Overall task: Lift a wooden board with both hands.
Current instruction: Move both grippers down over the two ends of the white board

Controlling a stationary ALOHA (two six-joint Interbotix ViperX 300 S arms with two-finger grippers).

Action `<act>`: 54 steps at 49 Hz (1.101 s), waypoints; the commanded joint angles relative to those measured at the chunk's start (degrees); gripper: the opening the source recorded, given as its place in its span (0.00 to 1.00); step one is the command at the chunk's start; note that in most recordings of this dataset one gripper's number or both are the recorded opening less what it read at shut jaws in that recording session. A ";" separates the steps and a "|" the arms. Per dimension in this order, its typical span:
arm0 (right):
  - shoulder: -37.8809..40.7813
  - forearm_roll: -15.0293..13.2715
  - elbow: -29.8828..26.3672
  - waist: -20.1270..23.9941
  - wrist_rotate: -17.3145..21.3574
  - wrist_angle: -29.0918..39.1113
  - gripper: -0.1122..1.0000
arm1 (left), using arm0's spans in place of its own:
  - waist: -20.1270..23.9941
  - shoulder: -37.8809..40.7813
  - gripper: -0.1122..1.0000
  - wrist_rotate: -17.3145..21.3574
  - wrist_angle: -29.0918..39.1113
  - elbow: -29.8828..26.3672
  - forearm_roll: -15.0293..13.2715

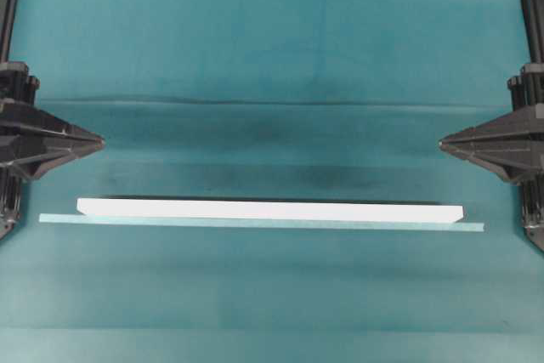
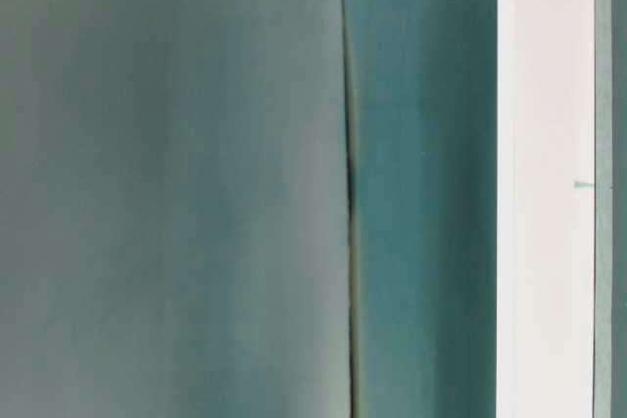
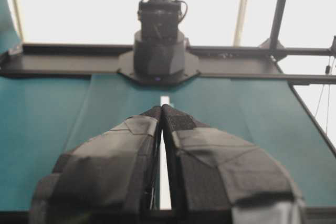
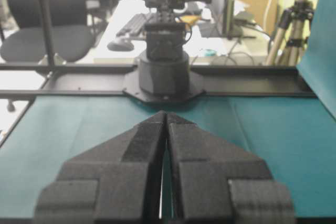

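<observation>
Cutting off most of both arms, the overhead view shows only the pointed ends of the left gripper [image 1: 100,141] and the right gripper [image 1: 442,143] entering from the two side edges. The table-level view is hard to read: it gives a close, sideways slice of teal cloth [image 2: 421,183] with a white band that seems to be the wooden board [image 2: 544,183], and neither gripper appears in it. From the left wrist, the fingers [image 3: 131,150] hide nearly all of the board, leaving a thin white sliver in the slit between them. The right wrist view shows its fingers [image 4: 205,156] pressed together the same way, with the opposite arm's base [image 4: 164,80] straight ahead.

Both grippers are clenched tip to tip and grasp nothing.

The wooden board [image 1: 270,209] is a long, narrow, flat white plank with slanted ends. It lies on the cloth between the two grippers, lower in the overhead view than their tips and apart from both. A thinner, longer pale teal strip [image 1: 261,223] runs along its lower edge, just beside it.
</observation>
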 commanded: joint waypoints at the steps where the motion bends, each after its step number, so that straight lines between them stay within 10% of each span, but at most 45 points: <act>1: 1.23 0.62 -1.05 -0.97 0.97 -0.18 0.19 | 0.53 3.43 0.23 -2.29 1.23 -4.83 0.35; 8: 4.13 7.03 -4.31 -1.93 2.72 7.03 0.12 | 0.88 6.77 0.11 -2.90 5.10 -7.73 0.62; 54: 29.36 6.06 -27.60 -2.64 7.56 60.21 0.10 | 0.62 29.88 0.10 -1.93 55.90 -31.64 0.79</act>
